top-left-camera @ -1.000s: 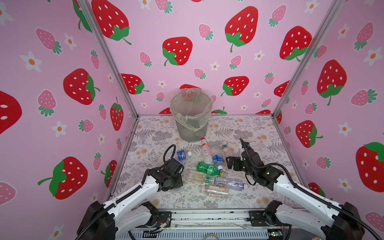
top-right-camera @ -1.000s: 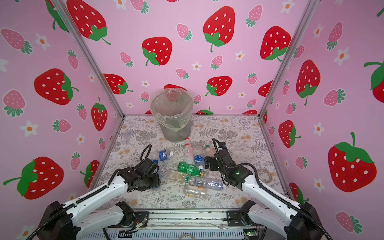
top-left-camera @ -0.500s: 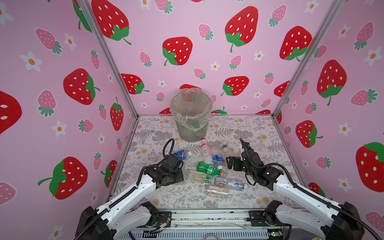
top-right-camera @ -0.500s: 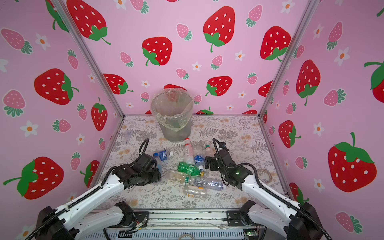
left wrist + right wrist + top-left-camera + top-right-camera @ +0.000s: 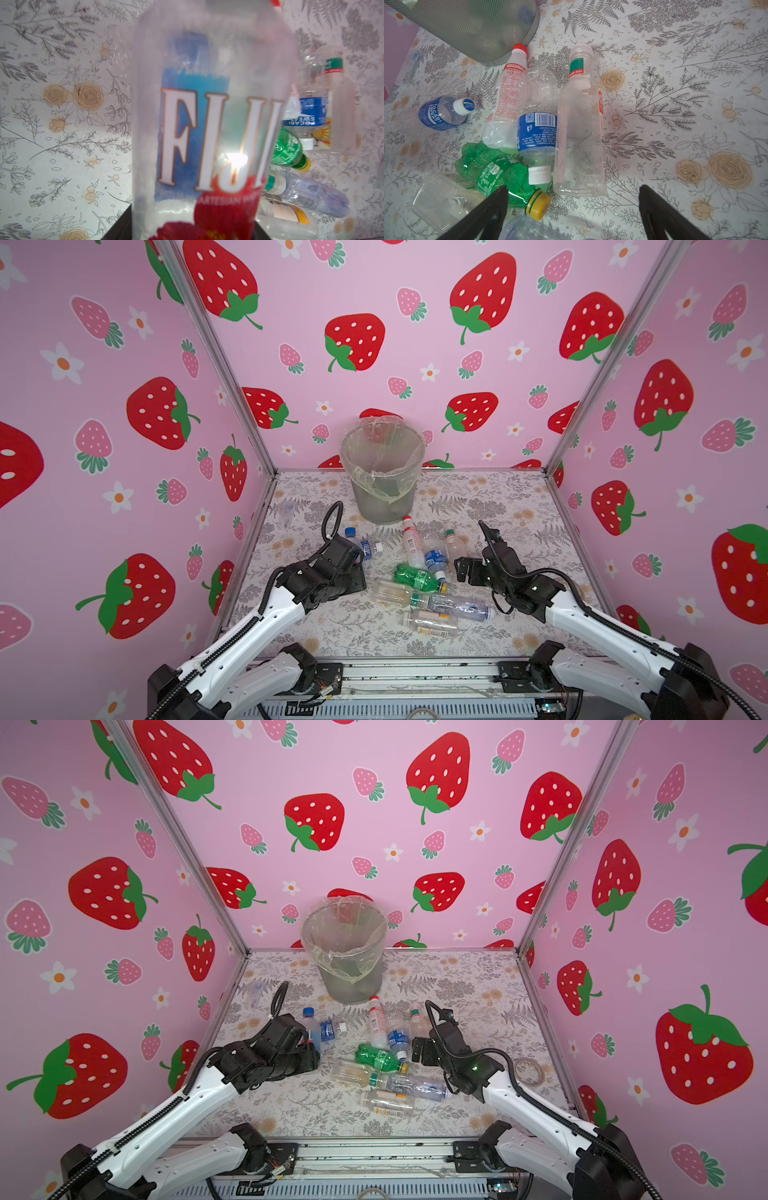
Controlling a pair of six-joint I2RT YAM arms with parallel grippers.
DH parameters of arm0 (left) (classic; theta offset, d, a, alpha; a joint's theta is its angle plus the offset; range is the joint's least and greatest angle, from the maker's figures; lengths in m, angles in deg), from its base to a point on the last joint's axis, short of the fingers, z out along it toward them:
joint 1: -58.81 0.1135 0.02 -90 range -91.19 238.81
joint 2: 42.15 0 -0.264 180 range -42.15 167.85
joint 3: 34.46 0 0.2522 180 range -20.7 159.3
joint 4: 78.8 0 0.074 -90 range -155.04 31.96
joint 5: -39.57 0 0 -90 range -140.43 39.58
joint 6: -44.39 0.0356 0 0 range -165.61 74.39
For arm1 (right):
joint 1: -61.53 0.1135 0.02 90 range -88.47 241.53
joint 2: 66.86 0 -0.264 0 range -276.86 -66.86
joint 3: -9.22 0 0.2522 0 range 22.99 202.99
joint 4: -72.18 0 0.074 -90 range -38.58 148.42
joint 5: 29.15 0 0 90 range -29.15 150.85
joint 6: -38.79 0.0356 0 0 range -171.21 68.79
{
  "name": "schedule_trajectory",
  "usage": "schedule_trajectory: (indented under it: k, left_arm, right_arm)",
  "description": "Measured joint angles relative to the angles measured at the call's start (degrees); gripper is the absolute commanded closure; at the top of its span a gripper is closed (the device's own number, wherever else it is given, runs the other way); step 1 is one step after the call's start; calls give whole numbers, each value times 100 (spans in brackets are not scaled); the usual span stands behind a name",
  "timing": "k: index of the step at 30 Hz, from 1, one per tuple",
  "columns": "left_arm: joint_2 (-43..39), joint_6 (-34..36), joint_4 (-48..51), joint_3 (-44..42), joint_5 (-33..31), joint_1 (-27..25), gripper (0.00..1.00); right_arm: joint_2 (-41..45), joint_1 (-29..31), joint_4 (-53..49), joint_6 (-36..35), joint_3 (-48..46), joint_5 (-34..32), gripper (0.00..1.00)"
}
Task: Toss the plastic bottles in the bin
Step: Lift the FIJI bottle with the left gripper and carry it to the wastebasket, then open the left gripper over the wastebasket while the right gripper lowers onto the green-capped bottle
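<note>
My left gripper (image 5: 356, 558) (image 5: 311, 1042) is shut on a clear plastic bottle (image 5: 354, 542) (image 5: 312, 1027) with a blue cap and blue label. The bottle stands cap-up and fills the left wrist view (image 5: 207, 124). The grey bin (image 5: 382, 472) (image 5: 345, 952) stands at the back middle, beyond it. Several plastic bottles lie in a pile in front of the bin, among them a green bottle (image 5: 417, 577) (image 5: 496, 170) with a yellow cap. My right gripper (image 5: 465, 570) (image 5: 573, 190) hangs open just right of the pile, over the base of a clear bottle (image 5: 579, 135).
A small blue-labelled bottle (image 5: 368, 549) (image 5: 440, 116) lies right of my left gripper. A clear bottle (image 5: 286, 512) lies by the left wall. A tape roll (image 5: 528, 1071) lies at the right. Pink walls close three sides, and a metal rail (image 5: 415, 674) runs along the front.
My left gripper has moved up and toward the back with the blue-capped bottle in it. The right arm has not moved.
</note>
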Motion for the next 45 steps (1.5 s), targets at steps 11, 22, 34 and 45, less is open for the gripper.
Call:
schedule_trajectory:
  k: [11,22,34,45]
  left_arm:
    - [249,452,57,1152,-284,210,37]
    - [885,802,-223,2275,-24,772,37]
    - [1628,1169,-739,3565,490,1316,38]
    - [695,1292,-905,2879,815,1412,38]
  right_arm:
    - [13,-28,-24,2,-79,0,1]
    - [17,-37,-22,4,-105,0,1]
    - [-28,-87,-22,4,-103,0,1]
    - [-199,-120,-22,-4,-76,4,1]
